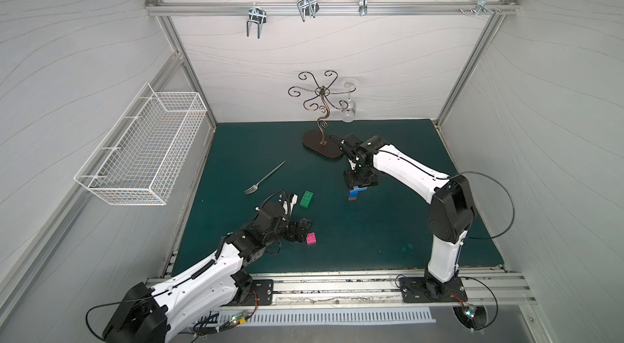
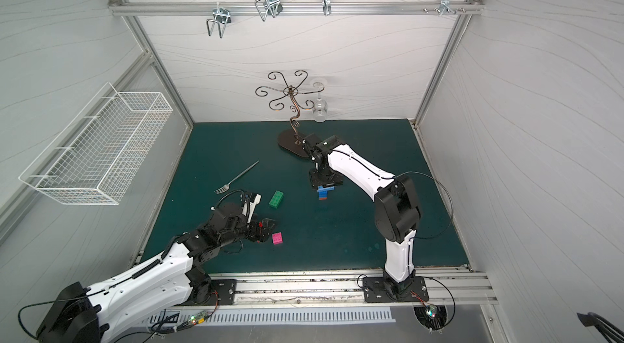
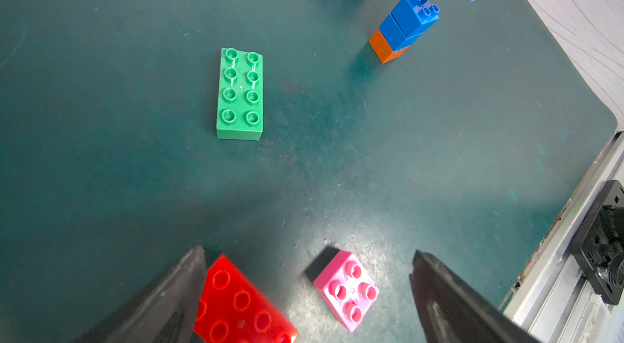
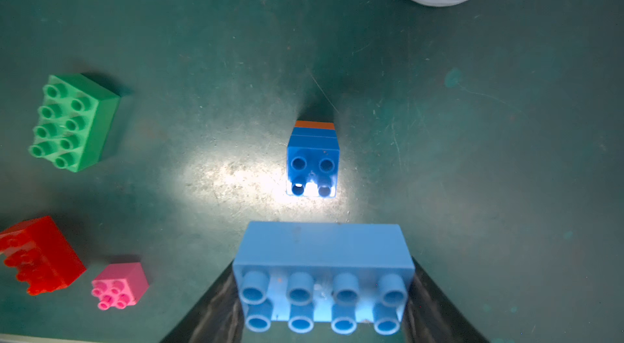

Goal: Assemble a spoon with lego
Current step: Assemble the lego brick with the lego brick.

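Note:
The spoon (image 1: 354, 195) stands upright on the green mat as a narrow stem, an orange brick under two blue ones (image 4: 312, 162) (image 3: 401, 25). Just above it my right gripper (image 4: 322, 290) (image 1: 359, 186) is shut on a long light blue lego brick (image 4: 322, 277), studs up. A long green brick (image 1: 306, 199) (image 3: 239, 95) lies to the left. My left gripper (image 3: 308, 253) (image 1: 302, 230) is open low over the mat. The pink brick (image 3: 346, 289) (image 1: 311, 238) lies between its fingers, untouched. A long red brick (image 3: 236, 304) lies against one finger.
A metal fork (image 1: 265, 177) lies left of the green brick. A scrolled glass stand (image 1: 322, 147) with a hanging wine glass (image 1: 348, 112) stands at the back, close behind the right arm. A white wire basket (image 1: 145, 149) hangs on the left wall.

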Available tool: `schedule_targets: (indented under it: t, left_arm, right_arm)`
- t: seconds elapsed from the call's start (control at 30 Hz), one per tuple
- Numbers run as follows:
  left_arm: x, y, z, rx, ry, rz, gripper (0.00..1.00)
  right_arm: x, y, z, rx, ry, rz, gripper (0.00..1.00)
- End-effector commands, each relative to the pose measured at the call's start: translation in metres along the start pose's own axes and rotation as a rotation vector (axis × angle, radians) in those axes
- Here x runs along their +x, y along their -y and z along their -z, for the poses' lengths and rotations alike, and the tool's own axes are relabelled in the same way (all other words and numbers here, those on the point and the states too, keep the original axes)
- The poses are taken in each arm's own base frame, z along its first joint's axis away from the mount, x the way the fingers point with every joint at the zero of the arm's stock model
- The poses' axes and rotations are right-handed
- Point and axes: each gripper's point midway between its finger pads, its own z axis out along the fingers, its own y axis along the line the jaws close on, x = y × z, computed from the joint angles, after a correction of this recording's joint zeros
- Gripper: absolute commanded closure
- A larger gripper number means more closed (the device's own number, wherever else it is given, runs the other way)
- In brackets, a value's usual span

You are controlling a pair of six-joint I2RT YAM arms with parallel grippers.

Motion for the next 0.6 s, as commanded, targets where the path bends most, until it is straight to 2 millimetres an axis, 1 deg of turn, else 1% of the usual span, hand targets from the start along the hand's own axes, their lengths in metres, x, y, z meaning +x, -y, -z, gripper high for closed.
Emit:
schedule_targets:
  t: [0.0, 0.23, 0.57]
  left_arm:
    - [-0.027, 0.014, 0.003, 0.042, 0.081, -0.024, 0.0]
    - [-0.023, 0.011, 0.003, 0.027, 0.073, -0.025, 0.0]
    - [-0.021, 0.009, 0.002, 0.019, 0.064, -0.024, 0.0]
  right_arm:
    - [-0.007, -0.002, -0.003, -0.013, -0.01, 0.008, 0.46]
    - [-0.012, -0.008, -0.015, -0.041, -0.03, 0.001, 0.46]
    - [-0.014, -0.007, -0.029, -0.037, -0.054, -0.003, 0.46]
